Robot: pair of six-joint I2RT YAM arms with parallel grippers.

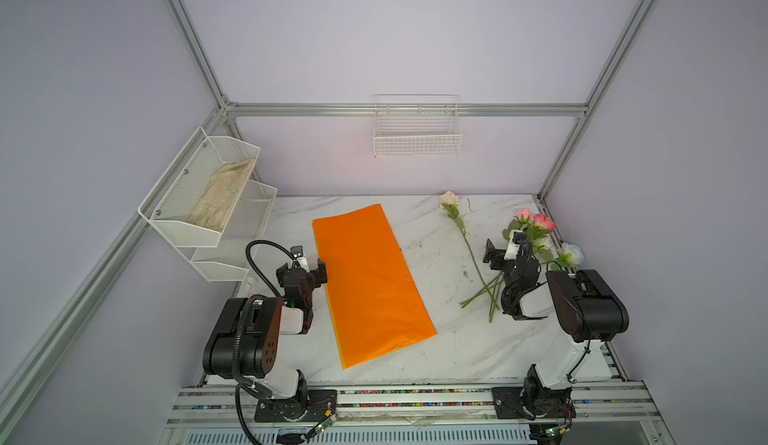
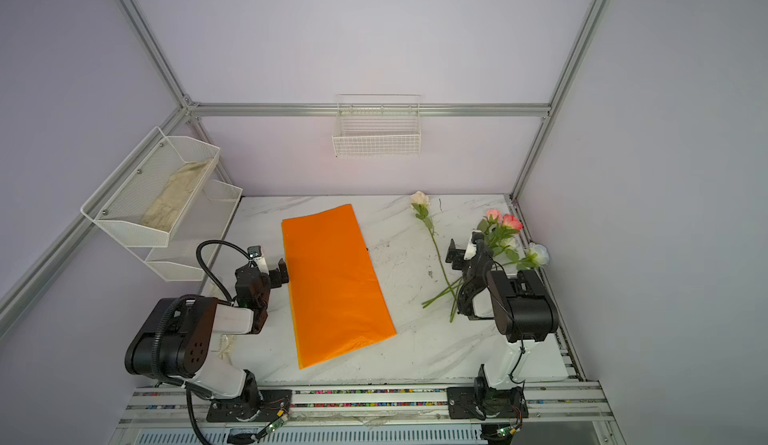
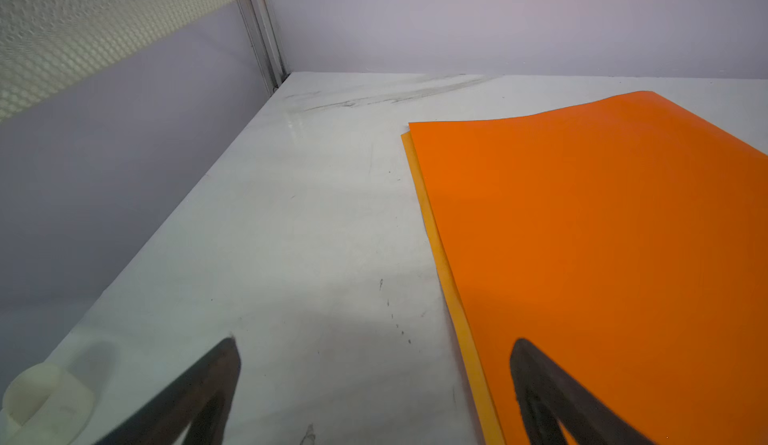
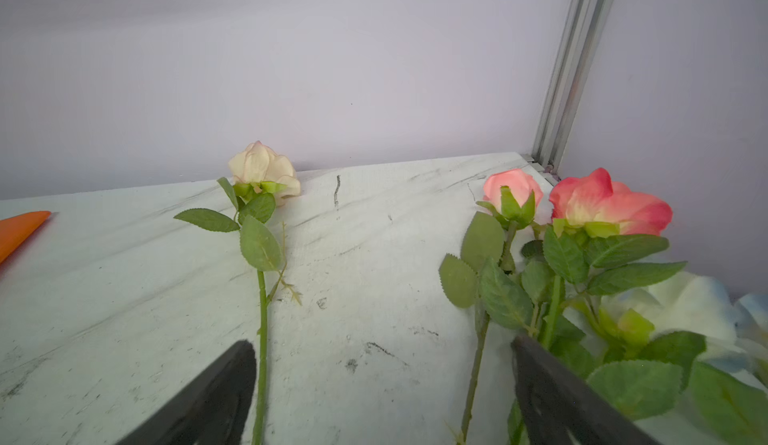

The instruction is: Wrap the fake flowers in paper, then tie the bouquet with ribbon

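The fake flowers lie loose on the right of the marble table [image 1: 449, 339], not gathered into a bouquet. A cream rose [image 1: 449, 199] [image 4: 264, 168] lies apart, its long stem running toward the front. Two pink-red roses [image 1: 540, 222] [image 4: 602, 202] and a white rose [image 1: 572, 253] [image 4: 685, 306] lie by the right wall, and the stems cross near the front. Orange wrapping paper [image 1: 370, 281] [image 3: 602, 235] lies flat mid-table. My right gripper [image 1: 505, 247] [image 4: 381, 342] stands open over the stems, holding nothing. My left gripper [image 1: 302, 272] [image 3: 374, 341] is open and empty at the paper's left edge.
A white two-tier mesh rack [image 1: 174, 222] hangs on the left wall with a beige cloth [image 1: 220, 202] in its upper tier. A white wire basket [image 1: 417, 139] hangs on the back wall. A whitish round object [image 3: 45, 397] lies by the left wall near my left gripper.
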